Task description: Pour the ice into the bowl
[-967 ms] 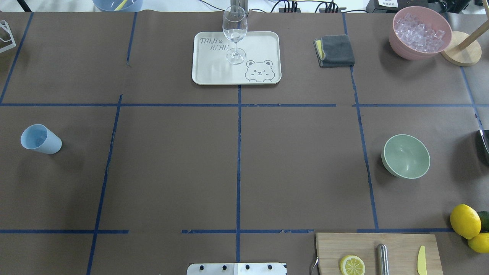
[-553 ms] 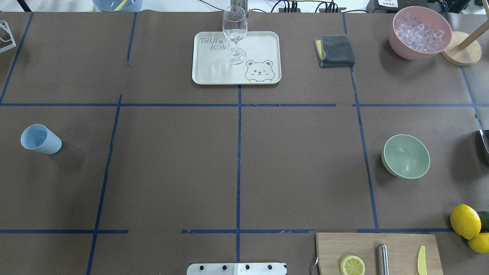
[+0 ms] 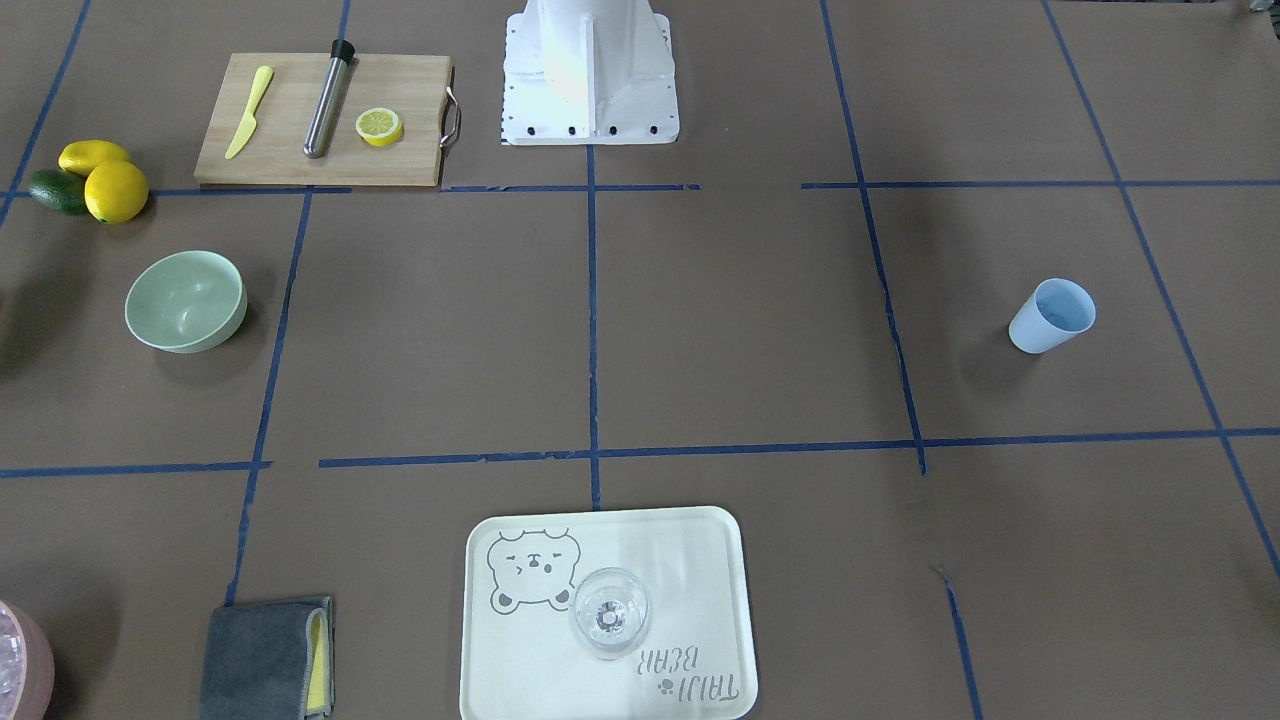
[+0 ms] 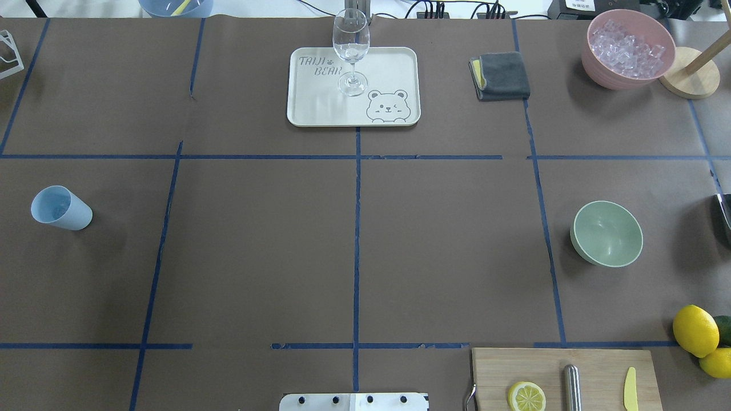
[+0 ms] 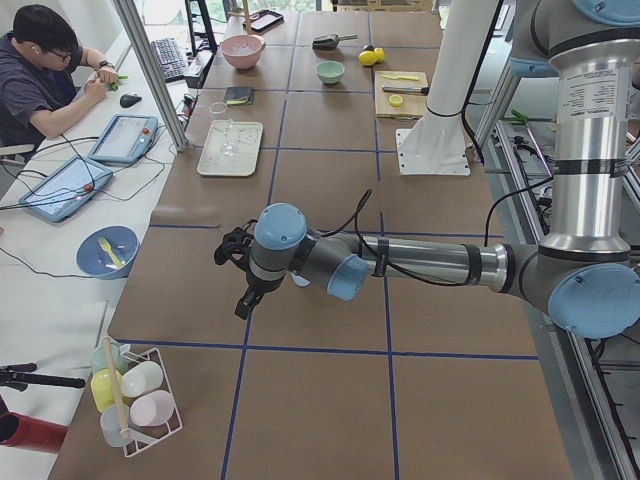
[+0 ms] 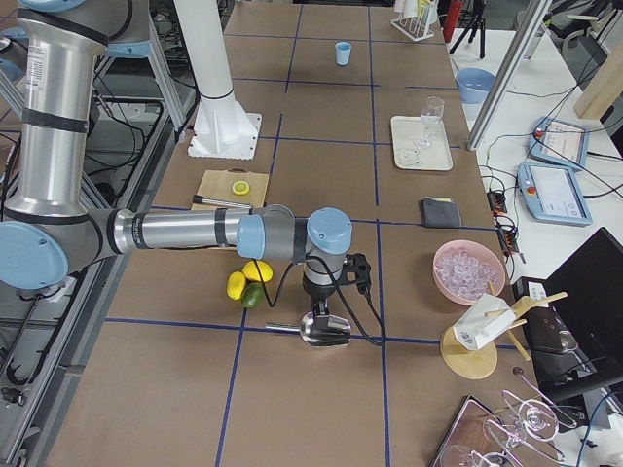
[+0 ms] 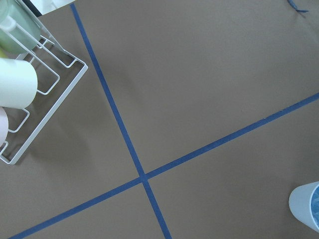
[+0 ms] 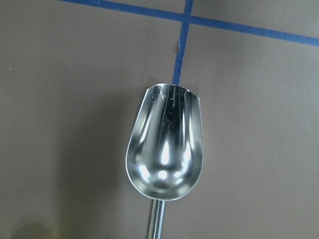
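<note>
The ice (image 4: 627, 45) is a heap of clear cubes in a pink container (image 4: 611, 77) at the far right of the table, also seen in the exterior right view (image 6: 465, 268). The mint-green bowl (image 4: 606, 233) stands empty on the right side (image 3: 186, 300). An empty metal scoop (image 8: 164, 149) lies on the table right under my right wrist. My right gripper (image 6: 321, 309) hangs just above that scoop (image 6: 324, 329); it is open. My left gripper (image 5: 240, 275) hovers near the light blue cup (image 7: 306, 206); it is open too.
A tray (image 4: 320, 108) with a wine glass (image 4: 351, 48) sits at the far middle, a grey cloth (image 4: 501, 75) beside it. A cutting board (image 4: 565, 365) with a lemon slice, lemons (image 4: 695, 330) and a wire rack (image 7: 30, 99) are around. A person sits at the side desk (image 5: 45, 70).
</note>
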Controlling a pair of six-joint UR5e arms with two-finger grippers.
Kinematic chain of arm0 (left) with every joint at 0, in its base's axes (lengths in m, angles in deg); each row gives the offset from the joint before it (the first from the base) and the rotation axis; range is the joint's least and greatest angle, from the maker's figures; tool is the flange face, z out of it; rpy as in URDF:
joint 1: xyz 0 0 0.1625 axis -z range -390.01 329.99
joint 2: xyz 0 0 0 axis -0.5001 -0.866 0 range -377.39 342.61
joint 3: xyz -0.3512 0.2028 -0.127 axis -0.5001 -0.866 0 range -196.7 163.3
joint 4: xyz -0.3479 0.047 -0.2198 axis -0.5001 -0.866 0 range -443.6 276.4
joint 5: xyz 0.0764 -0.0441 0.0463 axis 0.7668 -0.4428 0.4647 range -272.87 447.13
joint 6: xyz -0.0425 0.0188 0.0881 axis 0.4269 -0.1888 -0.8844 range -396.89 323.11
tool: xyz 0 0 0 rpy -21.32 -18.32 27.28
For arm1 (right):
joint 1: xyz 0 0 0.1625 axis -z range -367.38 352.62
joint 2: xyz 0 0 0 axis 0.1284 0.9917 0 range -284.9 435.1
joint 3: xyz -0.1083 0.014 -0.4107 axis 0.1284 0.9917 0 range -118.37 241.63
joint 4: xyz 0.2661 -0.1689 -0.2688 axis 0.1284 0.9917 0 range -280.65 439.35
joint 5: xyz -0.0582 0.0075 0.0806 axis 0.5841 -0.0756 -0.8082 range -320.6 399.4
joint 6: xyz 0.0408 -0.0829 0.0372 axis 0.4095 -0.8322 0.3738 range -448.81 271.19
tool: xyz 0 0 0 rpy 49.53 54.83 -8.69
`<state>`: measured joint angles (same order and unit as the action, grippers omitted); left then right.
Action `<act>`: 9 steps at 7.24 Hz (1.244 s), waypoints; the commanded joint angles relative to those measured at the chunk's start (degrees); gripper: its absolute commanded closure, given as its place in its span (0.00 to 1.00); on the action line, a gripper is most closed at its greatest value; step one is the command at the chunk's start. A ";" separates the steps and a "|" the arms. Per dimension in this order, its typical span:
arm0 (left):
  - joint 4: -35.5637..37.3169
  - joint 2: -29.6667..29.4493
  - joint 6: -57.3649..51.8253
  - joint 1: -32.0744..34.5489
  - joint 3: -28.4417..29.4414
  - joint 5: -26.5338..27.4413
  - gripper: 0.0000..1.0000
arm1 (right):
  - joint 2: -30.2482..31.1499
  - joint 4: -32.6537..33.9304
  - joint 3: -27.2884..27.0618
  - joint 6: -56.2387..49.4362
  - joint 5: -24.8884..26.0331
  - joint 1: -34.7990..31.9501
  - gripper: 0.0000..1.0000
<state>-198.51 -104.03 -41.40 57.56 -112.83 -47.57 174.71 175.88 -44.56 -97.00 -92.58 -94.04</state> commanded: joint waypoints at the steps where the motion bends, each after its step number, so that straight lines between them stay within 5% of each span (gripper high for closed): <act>1: 0.21 0.32 0.02 0.06 0.25 -0.12 0.00 | -1.61 -2.47 -2.44 -0.15 -0.46 0.44 0.00; 2: 0.21 0.58 0.02 0.06 0.16 -0.21 0.00 | -0.74 -11.02 -1.92 0.28 -2.73 0.53 0.00; 4: 0.21 0.68 0.02 0.06 0.07 -1.34 0.00 | -0.91 -15.41 -2.00 3.86 -13.26 4.99 0.00; 5: 0.13 0.68 0.02 0.06 -0.01 -1.96 0.00 | -0.91 -18.98 -2.52 10.59 -12.69 9.71 0.00; 9: -0.23 0.68 0.02 0.06 -0.02 -1.97 0.00 | -0.82 -33.24 -1.05 43.14 9.58 32.13 0.00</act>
<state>-198.69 -103.35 -41.38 57.62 -112.85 -49.52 173.70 145.70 -46.69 -60.73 -90.43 -68.20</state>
